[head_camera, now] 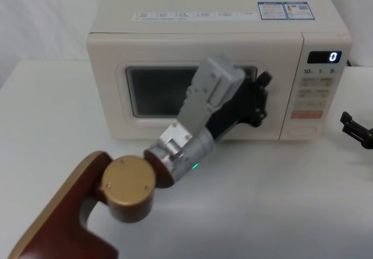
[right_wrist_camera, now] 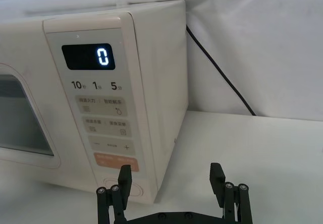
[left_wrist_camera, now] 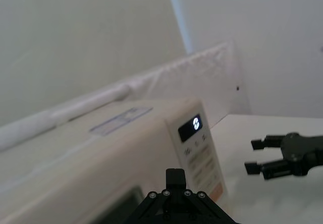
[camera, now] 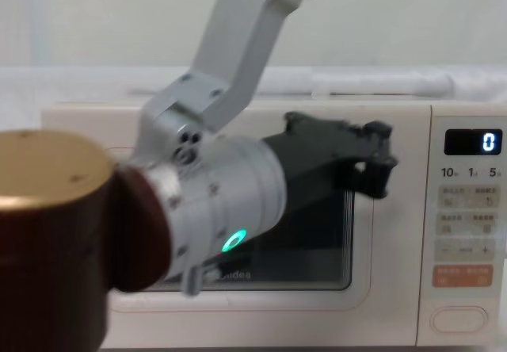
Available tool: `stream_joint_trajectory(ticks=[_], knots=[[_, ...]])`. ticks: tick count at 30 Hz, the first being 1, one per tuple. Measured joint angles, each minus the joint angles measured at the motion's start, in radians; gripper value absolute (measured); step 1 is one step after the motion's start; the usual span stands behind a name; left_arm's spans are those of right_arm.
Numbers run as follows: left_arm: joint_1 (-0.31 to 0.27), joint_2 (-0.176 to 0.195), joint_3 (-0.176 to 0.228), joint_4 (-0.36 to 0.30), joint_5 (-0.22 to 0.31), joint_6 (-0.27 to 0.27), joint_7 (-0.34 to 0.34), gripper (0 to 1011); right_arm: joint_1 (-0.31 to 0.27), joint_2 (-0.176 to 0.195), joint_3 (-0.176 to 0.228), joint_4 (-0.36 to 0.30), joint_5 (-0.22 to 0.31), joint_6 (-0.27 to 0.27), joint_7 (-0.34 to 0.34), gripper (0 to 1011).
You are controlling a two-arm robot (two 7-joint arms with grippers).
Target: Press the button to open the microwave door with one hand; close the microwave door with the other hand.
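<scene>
Left claw (head_camera: 263, 93) of mine is up against the front of the microwave door (head_camera: 145, 104), at the right end of its dark glass window, close to where the door meets the control panel (head_camera: 317, 90); from the chest view it sits over the window's upper right corner, and I cannot tell whether its fingers are parted or together. Behind it my silver arm runs back to the maroon, gold-capped joint (head_camera: 128, 183) low in the head view. The door itself lies flush with the cream microwave body, its window and pink outline facing me. Over on the right, my right claw (right_wrist_camera: 171, 176) hovers above the white tabletop (head_camera: 58, 125), just beside the microwave's right front corner and clear of it, with its two black fingers (right_wrist_camera: 125, 176) spread apart and nothing between them. The button (camera: 459, 319) is the wide cream oval at the bottom of the panel, under the orange key (camera: 463, 276), and the display (camera: 473, 142) above reads 0.
</scene>
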Motion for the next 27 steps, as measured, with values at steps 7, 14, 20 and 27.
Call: stream_joint_trajectory(ticks=[7,14,20,27], knots=[[0.122,0.037,-0.047,-0.075,-0.010,-0.003,0.052,0,0.000,0.000,0.000,0.000,0.000,0.000,0.000,1002],[0.238,0.045,-0.118,-0.132,-0.016,-0.028,0.121,0,0.000,0.000,0.000,0.000,0.000,0.000,0.000,1002],[0.338,0.041,-0.212,-0.180,-0.026,-0.063,0.189,0,0.000,0.000,0.000,0.000,0.000,0.000,0.000,1002],[0.433,0.031,-0.327,-0.222,-0.051,-0.090,0.244,0,0.000,0.000,0.000,0.000,0.000,0.000,0.000,1002]])
